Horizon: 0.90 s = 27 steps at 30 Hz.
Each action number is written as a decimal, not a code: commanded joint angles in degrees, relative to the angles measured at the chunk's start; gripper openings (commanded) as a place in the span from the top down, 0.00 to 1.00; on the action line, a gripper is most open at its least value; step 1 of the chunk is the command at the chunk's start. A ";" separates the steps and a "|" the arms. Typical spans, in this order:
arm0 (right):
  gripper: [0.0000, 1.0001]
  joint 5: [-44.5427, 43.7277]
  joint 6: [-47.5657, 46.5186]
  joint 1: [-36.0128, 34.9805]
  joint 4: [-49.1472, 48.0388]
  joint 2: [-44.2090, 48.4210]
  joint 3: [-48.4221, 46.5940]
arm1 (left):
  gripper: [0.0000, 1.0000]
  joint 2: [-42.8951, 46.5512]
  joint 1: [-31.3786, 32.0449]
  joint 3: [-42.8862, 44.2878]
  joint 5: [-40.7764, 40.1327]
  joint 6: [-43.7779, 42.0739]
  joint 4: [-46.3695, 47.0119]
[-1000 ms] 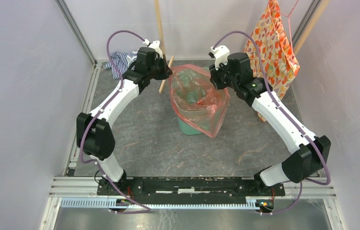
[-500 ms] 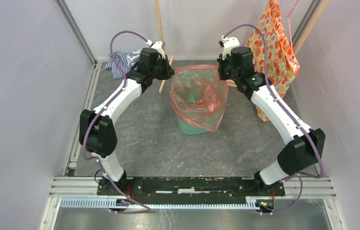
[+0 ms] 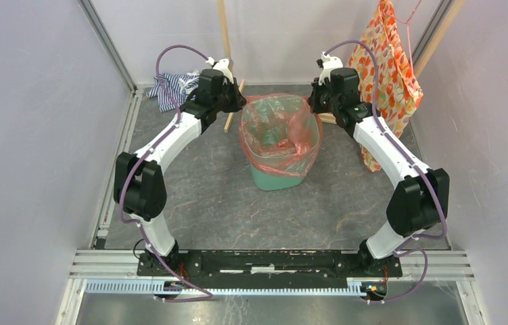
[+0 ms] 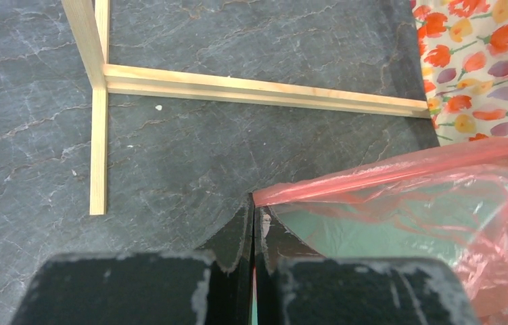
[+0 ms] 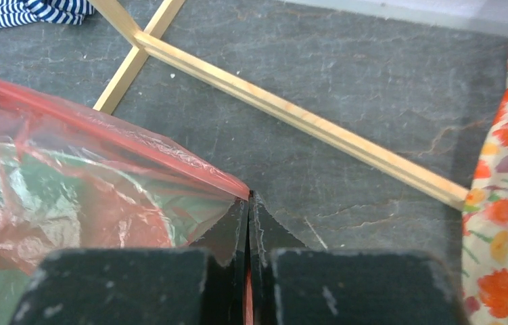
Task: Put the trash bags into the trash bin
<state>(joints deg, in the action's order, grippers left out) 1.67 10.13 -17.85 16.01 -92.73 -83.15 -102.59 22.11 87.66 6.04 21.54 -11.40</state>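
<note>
The translucent red-orange trash bag (image 3: pixel 279 132) hangs open over the mouth of the mint-green trash bin (image 3: pixel 274 180), which stands mid-table. My left gripper (image 3: pixel 239 103) is shut on the bag's far left rim; in the left wrist view the gripper (image 4: pixel 254 203) pinches the red film (image 4: pixel 400 196). My right gripper (image 3: pixel 312 103) is shut on the bag's far right rim; in the right wrist view the gripper (image 5: pixel 248 200) pinches the film (image 5: pixel 88 176). The bag's rim is stretched taut between the two grippers. Green bin shows through the film.
A light wooden frame (image 3: pixel 230 115) lies on the floor behind the bin; it also shows in the left wrist view (image 4: pixel 258 91) and right wrist view (image 5: pixel 305 122). An orange floral cloth (image 3: pixel 386 61) hangs at back right. A striped cloth (image 3: pixel 172 86) lies back left.
My right gripper has moved toward the back and outward with the bag's rim. The bag's mouth has spread wider and now sits squarer over the bin.
</note>
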 commanded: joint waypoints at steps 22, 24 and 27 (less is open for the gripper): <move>0.88 12.50 14.54 4.21 -11.87 14.35 24.59 | 0.98 6.70 -0.97 -15.12 -7.81 0.06 1.04; 0.82 8.85 12.64 4.24 -9.30 15.89 24.78 | 0.98 7.10 -1.16 -15.72 -8.08 -0.13 0.80; 0.63 6.43 10.46 4.85 -5.60 17.75 23.82 | 0.98 7.78 -1.62 -16.14 -8.12 -0.26 0.20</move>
<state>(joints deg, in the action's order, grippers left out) 13.50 22.90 -14.02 8.23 -78.65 -58.24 -98.17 21.63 72.29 1.39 22.37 -10.22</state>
